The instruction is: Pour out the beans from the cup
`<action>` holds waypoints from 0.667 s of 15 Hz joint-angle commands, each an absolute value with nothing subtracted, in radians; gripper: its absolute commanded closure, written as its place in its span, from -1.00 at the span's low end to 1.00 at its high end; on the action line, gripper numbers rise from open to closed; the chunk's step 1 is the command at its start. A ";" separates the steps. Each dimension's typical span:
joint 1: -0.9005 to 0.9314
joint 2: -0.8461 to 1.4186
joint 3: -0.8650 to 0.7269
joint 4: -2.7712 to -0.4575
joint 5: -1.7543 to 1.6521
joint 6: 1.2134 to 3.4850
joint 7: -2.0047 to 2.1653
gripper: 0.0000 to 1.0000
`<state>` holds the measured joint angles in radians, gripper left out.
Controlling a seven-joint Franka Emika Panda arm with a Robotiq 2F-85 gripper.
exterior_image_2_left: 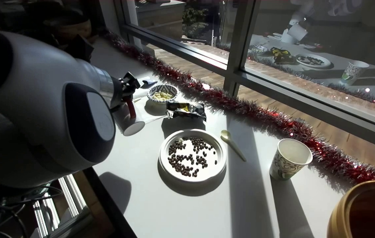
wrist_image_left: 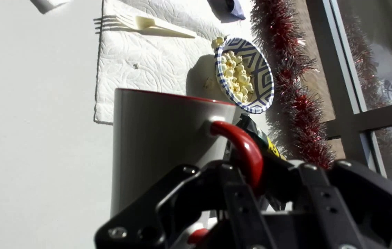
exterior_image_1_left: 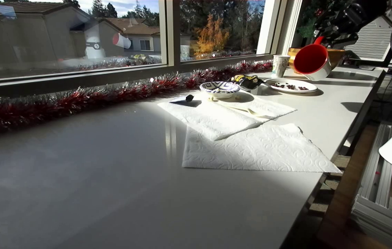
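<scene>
The cup (exterior_image_1_left: 311, 62), white outside and red inside, hangs tilted on its side above the table. It also shows in an exterior view (exterior_image_2_left: 130, 125) and the wrist view (wrist_image_left: 161, 138). In an exterior view its mouth faces the camera; I see no beans on the red inside. My gripper (wrist_image_left: 248, 180) is shut on the cup's red handle (wrist_image_left: 248, 148); it also shows in an exterior view (exterior_image_2_left: 127, 94). Dark beans (exterior_image_2_left: 176, 162) lie spread on a white plate (exterior_image_2_left: 163, 155), apart from the cup. The plate is out of the wrist view.
A patterned popcorn bowl (wrist_image_left: 265, 81) stands by paper towels (exterior_image_1_left: 251, 148) with a fork (wrist_image_left: 168, 27). A black and yellow packet (exterior_image_2_left: 187, 111), a spoon (exterior_image_2_left: 233, 145), a paper cup (exterior_image_2_left: 290, 162) and a wide yellow-brown bowl (exterior_image_2_left: 338, 211) surround the plate. Tinsel (exterior_image_2_left: 260, 110) lines the window.
</scene>
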<state>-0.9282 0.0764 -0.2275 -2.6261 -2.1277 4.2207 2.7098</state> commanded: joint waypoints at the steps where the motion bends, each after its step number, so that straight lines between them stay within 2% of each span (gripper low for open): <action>1: -0.869 0.163 -0.236 -2.548 -2.073 4.352 2.813 0.96; 2: -1.041 0.213 0.045 -2.656 -1.938 4.223 2.717 0.96; 3: -1.055 0.240 0.071 -2.646 -1.924 4.221 2.717 0.96; 4: -0.914 0.271 -0.156 -2.571 -1.993 4.349 2.739 0.96; 5: -1.126 0.309 0.173 -2.624 -1.905 4.220 2.726 0.96; 6: -1.147 0.327 0.184 -2.610 -1.920 4.220 2.742 0.96; 7: -0.976 0.321 -0.076 -2.580 -1.982 4.359 2.747 0.96; 8: -1.248 0.397 0.276 -2.581 -1.944 4.224 2.752 0.96; 9: -1.271 0.401 0.277 -2.572 -1.967 4.225 2.768 0.96; 10: -1.063 0.363 -0.004 -2.584 -1.984 4.365 2.736 0.96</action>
<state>-1.1562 0.3466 0.1587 -2.6140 -1.9479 4.2018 2.7136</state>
